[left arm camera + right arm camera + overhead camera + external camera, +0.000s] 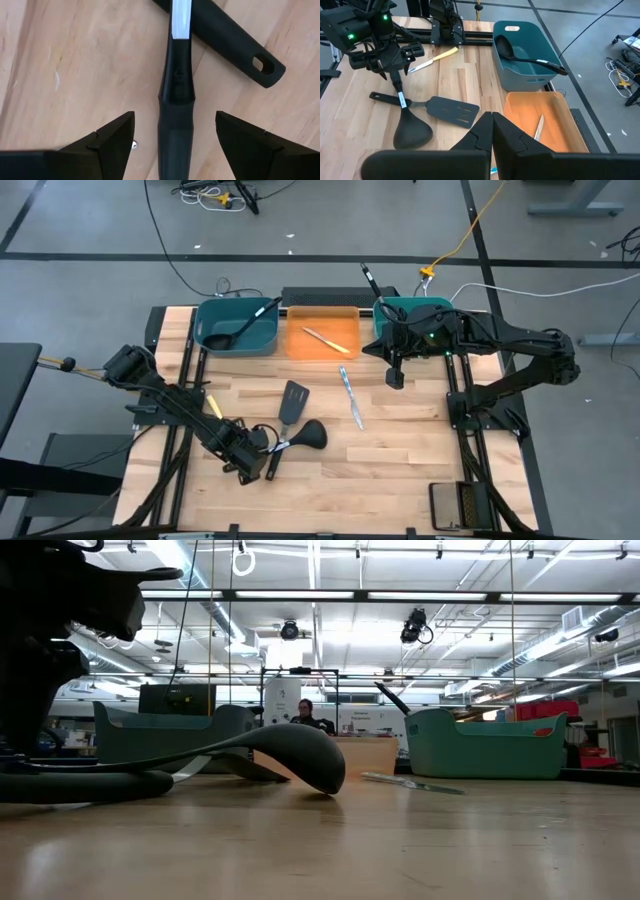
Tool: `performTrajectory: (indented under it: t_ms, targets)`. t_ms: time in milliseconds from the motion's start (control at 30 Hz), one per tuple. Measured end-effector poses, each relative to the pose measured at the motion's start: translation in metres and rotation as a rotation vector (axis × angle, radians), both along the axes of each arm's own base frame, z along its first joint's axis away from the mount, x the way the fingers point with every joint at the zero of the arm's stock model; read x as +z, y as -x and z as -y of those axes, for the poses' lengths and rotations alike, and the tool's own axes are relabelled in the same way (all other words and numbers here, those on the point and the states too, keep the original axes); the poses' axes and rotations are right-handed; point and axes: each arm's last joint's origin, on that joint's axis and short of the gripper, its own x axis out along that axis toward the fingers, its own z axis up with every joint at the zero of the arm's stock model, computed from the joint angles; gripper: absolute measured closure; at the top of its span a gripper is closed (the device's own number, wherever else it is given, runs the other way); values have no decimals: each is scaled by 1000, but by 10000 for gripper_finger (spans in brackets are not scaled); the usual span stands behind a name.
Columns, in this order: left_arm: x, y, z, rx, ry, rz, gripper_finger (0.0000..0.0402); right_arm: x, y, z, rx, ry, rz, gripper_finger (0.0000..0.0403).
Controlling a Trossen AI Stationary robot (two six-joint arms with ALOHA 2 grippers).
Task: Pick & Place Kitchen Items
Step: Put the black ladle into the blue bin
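A black ladle (pixel 308 436) lies on the table, bowl down, its handle (pixel 175 125) crossing over the handle (pixel 235 45) of a black slotted spatula (pixel 293 400). My left gripper (pixel 175 116) points down over the ladle's handle end, open, one finger on each side with a gap to both. A slim knife (pixel 351 396) lies near the table's middle, and a yellow-handled knife (pixel 435 57) lies beside the left arm. My right gripper (pixel 395 375) hangs shut above the table's far right with nothing in it.
Along the far edge stand a teal bin (pixel 237 340) holding a black ladle (pixel 235 330), an orange bin (pixel 325 352) holding a knife (pixel 326 339), and a second teal bin (pixel 412 306) with a black handle (pixel 370 280) sticking out. Bare wood lies toward the near edge.
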Motion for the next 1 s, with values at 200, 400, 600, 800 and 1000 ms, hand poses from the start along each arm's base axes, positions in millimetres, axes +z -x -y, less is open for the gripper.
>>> performTrajectory:
  t_ms: [200,400,600,800,1000]
  targets:
    - [0,0,0,2,-8,7,118,0,0,0,0,1,0,394]
    - [0,0,0,1,-8,7,118,0,0,0,1,3,0,394]
    - [-3,-1,1,1,-14,2,118,0,0,0,8,12,-2,394]
    - [-18,-6,8,-30,0,-35,118,0,0,0,1,17,-2,394]
    - [-31,-9,13,-25,-9,-58,119,0,0,0,1,17,-5,394]
